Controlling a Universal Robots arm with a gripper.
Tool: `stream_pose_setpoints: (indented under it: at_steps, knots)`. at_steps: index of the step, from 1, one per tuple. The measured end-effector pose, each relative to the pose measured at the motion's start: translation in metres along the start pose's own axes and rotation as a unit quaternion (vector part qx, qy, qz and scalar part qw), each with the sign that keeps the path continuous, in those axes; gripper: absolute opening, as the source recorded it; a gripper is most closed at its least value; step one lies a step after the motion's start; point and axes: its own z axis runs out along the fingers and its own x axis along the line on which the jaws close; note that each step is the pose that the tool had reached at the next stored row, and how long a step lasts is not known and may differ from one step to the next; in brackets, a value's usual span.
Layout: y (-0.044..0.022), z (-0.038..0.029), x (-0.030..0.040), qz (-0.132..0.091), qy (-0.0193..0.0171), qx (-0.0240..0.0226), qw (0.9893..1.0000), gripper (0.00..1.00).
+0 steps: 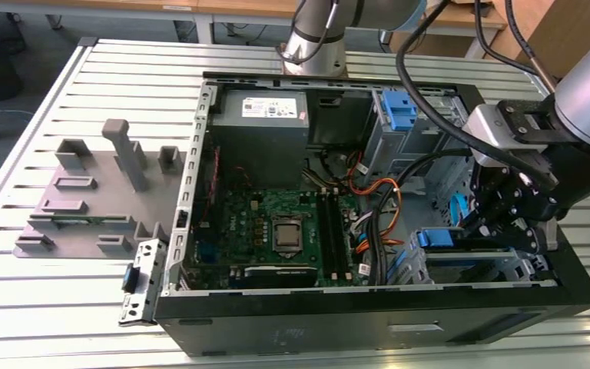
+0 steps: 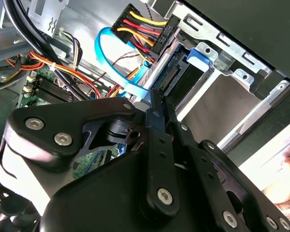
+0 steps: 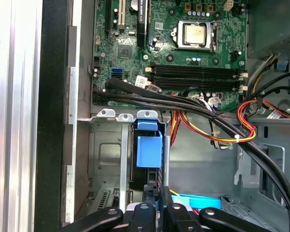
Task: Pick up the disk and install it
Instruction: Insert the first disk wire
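Gripper (image 3: 157,205) poised over the drive cage (image 3: 106,159)

Its fingers are pressed together on the disk's edge; the disk (image 3: 148,151) sits slotted upright inside the cage, just beside the motherboard (image 3: 169,48).

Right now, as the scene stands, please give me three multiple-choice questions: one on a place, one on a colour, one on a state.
1. Where is the gripper in the exterior view?
A) outside the case, at the exterior view's left
B) inside the case, at the exterior view's right
C) high above the case, far from it

2. What colour is the carrier of the disk in the metal bay?
A) red
B) green
C) blue

3. In what state is the computer case?
A) open, with its inside exposed
B) closed by a side panel
C) wrapped in foil

Answers:
1 B: the gripper reaches down at the drive bay on that side.
2 C: a blue bracket shows in the first wrist view.
3 A: the green motherboard lies in plain sight.
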Motion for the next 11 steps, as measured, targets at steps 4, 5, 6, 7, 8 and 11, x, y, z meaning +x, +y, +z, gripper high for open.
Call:
stream_pose_setpoints:
  at_steps: [4,5,6,7,8,11]
  knots:
    - [0.0000,0.0003,0.0000,0.000,-0.0001,0.0000,1.0000,0.16]
    - [0.0000,0.0003,0.0000,0.000,-0.0001,0.0000,1.0000,0.16]
    - [0.0000,0.0003,0.0000,0.000,-0.0001,0.0000,1.0000,0.16]
    - [0.0000,0.0003,0.0000,0.000,-0.0001,0.0000,1.0000,0.16]
    - [0.0000,0.0006,0.0000,0.000,-0.0004,0.0000,1.0000,0.16]
    - [0.0000,0.0007,0.0000,0.000,-0.0004,0.0000,1.0000,0.24]
